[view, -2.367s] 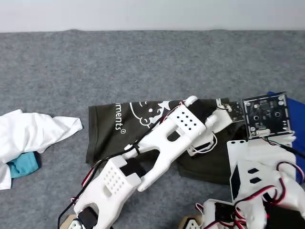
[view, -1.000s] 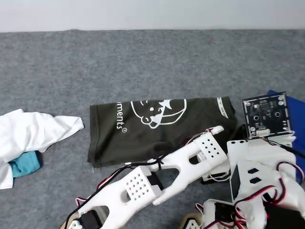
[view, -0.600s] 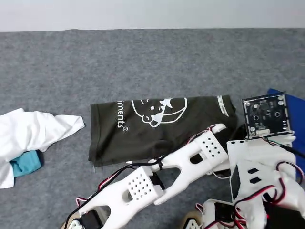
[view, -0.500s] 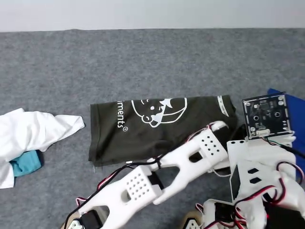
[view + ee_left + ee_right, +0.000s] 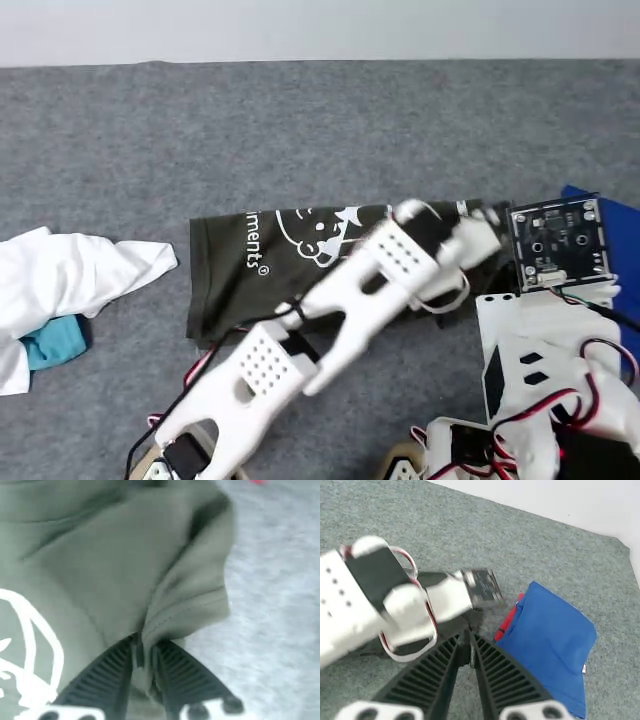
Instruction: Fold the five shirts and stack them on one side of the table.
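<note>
Up from the lower edge of the dark shirt (image 5: 225,295), mid-frame on the desk (image 5: 330,130), our left end effector (image 5: 143,655) has swung, clamped on a fold; our right end effector (image 5: 470,650) has its jaws together.

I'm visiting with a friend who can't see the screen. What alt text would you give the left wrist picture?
The left end effector is shut on a folded edge of the dark shirt, the stitched hem bunching just beyond its black ribbed fingers. White print shows on the cloth, and the grey table lies beside it.
</note>
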Tool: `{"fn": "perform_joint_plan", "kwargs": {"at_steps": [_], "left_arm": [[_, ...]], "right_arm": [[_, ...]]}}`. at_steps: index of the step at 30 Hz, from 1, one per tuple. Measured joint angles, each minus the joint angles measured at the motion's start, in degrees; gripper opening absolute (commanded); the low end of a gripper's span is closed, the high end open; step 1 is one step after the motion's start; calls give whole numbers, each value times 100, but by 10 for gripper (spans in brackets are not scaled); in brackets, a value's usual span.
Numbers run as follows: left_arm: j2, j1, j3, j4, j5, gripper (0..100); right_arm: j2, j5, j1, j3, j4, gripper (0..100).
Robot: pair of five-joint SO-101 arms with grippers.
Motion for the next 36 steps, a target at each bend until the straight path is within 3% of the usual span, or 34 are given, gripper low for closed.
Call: {"fn": "perform_joint_plan", "kwargs": {"at_steps": [4, 14, 36], "left_arm": [[0, -290, 0, -167, 0, 17], [211, -378, 0, -264, 299, 177], [457, -527, -677, -853, 404, 185]], "right_arm": [[0, 0, 0, 0, 0, 9], [0, 0, 0, 0, 88, 9], [0, 0, -9, 0, 237, 9]]}}
